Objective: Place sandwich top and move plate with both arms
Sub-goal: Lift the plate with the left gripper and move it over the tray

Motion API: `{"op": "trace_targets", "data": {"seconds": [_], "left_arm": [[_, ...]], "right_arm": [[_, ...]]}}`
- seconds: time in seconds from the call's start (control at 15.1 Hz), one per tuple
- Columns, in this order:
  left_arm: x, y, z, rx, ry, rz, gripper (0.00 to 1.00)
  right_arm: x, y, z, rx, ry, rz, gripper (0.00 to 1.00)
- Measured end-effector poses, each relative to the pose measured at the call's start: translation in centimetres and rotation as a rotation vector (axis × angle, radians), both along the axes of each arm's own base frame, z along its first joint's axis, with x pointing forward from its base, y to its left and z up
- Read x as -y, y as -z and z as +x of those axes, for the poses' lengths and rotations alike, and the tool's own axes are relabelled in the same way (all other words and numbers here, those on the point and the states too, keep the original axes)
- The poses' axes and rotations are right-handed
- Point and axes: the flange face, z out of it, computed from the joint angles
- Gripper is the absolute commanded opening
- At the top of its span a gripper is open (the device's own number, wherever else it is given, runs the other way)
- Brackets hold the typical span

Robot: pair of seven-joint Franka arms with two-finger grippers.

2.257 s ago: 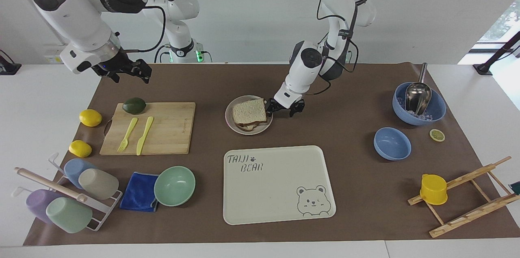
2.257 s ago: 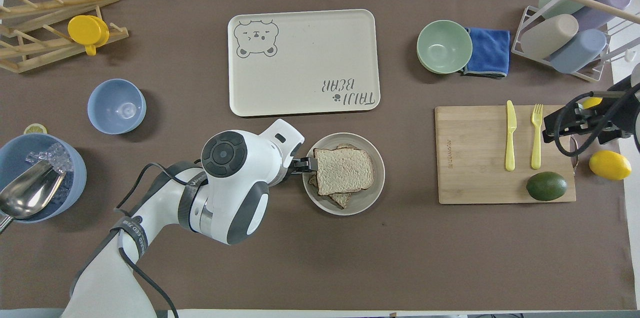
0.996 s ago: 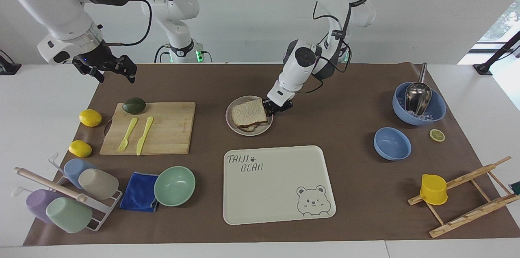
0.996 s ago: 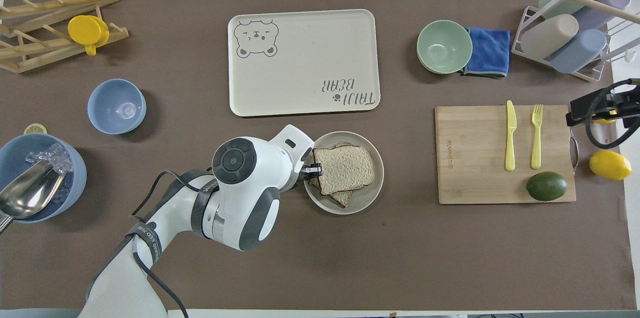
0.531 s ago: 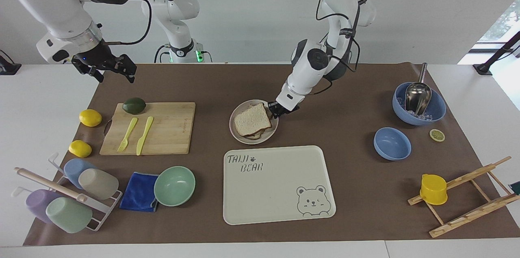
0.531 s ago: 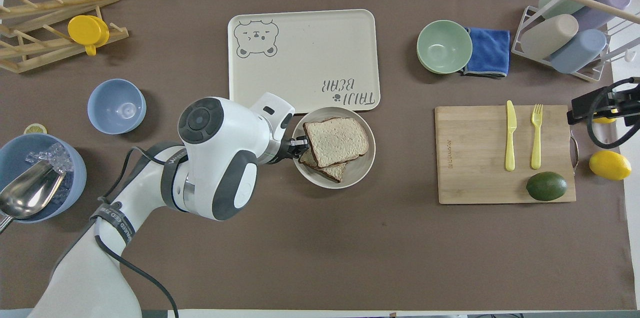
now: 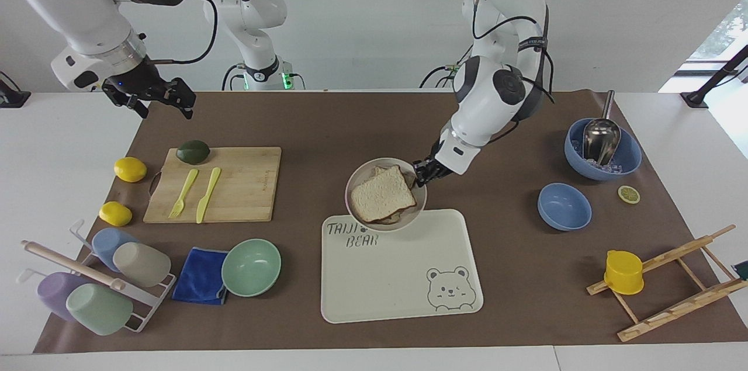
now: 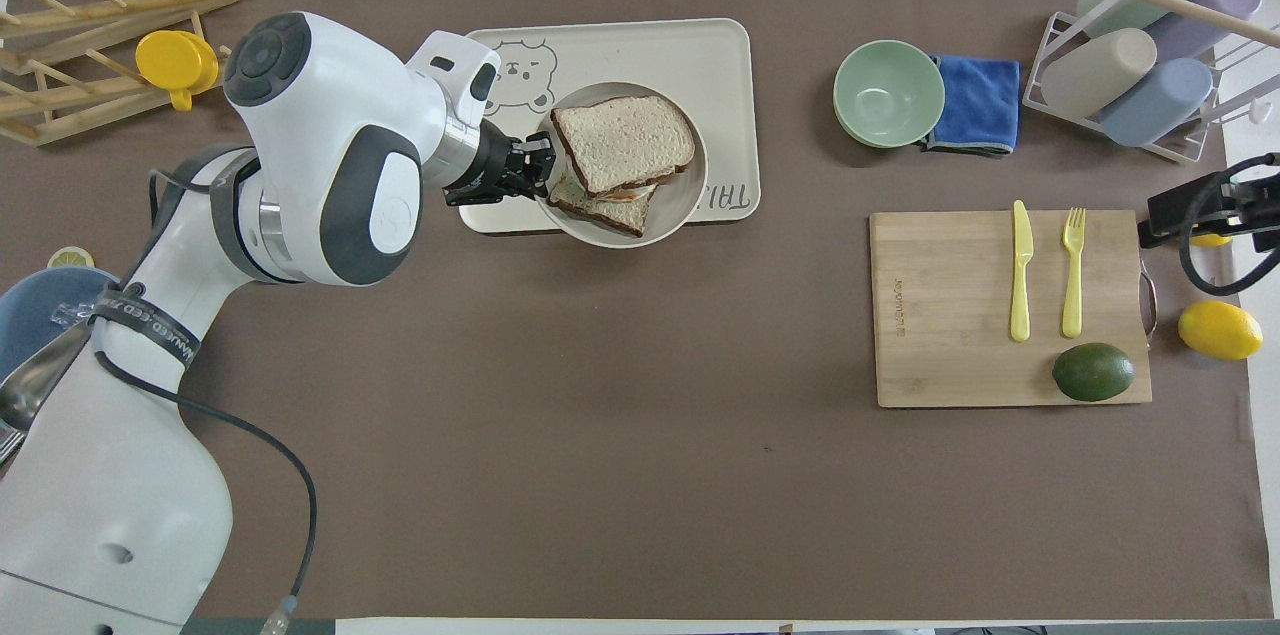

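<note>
Left gripper [image 7: 425,172] pinching the plate [image 7: 358,180] by its rim, lifted over the tray [image 7: 403,277] edge, sandwich top [image 7: 382,196] on it; right gripper [image 7: 156,99] spread, waiting above the table corner.

two glossy white jointed arms [image 7: 497,90] with dark grey joint caps, black cables, black grippers.
</note>
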Motion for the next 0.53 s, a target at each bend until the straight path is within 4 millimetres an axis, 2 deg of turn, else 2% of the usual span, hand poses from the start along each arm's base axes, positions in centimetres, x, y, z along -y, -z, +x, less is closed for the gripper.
{"op": "trace_targets", "data": {"seconds": [0.27,0.4,0.53], "left_arm": [[-0.9,4.2,3.8,0.007,-0.067,0.007,0.00],[-0.6,5.6,4.4,0.026,-0.083,0.010,0.00],[-0.5,6.2,4.5,0.030,-0.088,0.013,0.00]], "right_arm": [[-0.2,0.0,0.0,-0.002,-0.004,0.000,1.00],[-0.2,0.0,0.0,-0.002,-0.003,0.000,1.00],[-0.2,0.0,0.0,-0.002,-0.003,0.000,1.00]]}}
